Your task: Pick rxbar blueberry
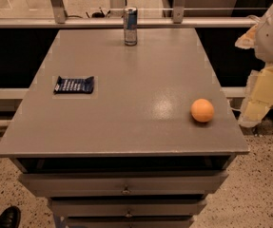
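The rxbar blueberry (74, 85) is a flat dark blue wrapper with pale lettering. It lies on the left part of the grey table top (136, 80). My gripper (256, 109) hangs off the table's right edge, pale yellow below a white arm, pointing down and to the left. It is far to the right of the bar and touches nothing.
An upright blue-silver can (130, 26) stands at the far middle of the table. An orange ball (202, 110) rests near the right front edge, close to my gripper. Drawers (124, 184) sit below the top. A dark shoe (5, 217) shows on the floor at bottom left.
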